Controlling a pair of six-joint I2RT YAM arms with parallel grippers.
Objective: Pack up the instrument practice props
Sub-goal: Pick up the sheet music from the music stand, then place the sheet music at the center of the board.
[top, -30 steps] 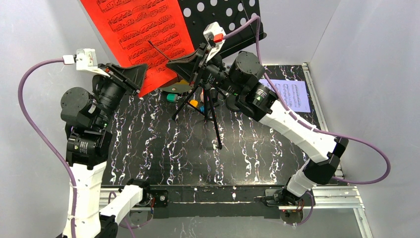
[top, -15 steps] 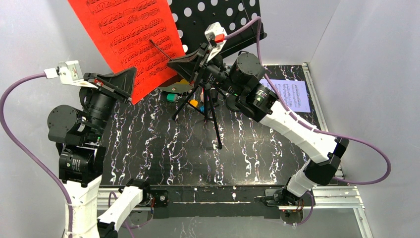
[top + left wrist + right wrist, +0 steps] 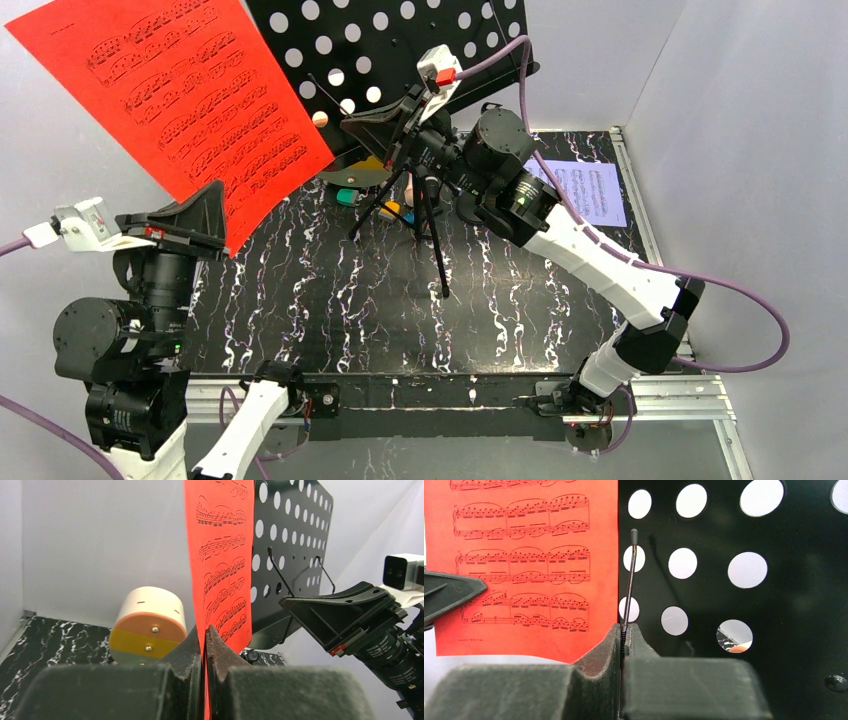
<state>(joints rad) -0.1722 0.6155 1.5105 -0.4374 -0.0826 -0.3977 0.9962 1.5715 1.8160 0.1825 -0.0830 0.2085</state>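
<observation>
The black perforated music rack [image 3: 400, 40] stands on tripod legs [image 3: 425, 215] at the back of the table. A red sheet-music page [image 3: 190, 90] hangs in the air to its left, clear of the rack face, with my left gripper [image 3: 218, 200] shut on its lower edge. The left wrist view has the page [image 3: 220, 555] edge-on between the closed jaws of my left gripper [image 3: 205, 630]. My right gripper [image 3: 350, 125] is shut on the rack's thin wire page-holder arm [image 3: 630, 580], in front of the perforated panel [image 3: 749, 605]. A lavender sheet-music page [image 3: 590, 190] lies flat at the right.
A cream cylinder with an orange and yellow end [image 3: 147, 625] sits on the black marbled table [image 3: 330, 300] behind the left gripper. Small green and orange items [image 3: 345, 197] lie under the rack by the tripod. White walls enclose the table on three sides.
The left arm has drawn back toward the near left, carrying the red page off the rack face and out to the left. The right arm has kept still on the wire arm.
</observation>
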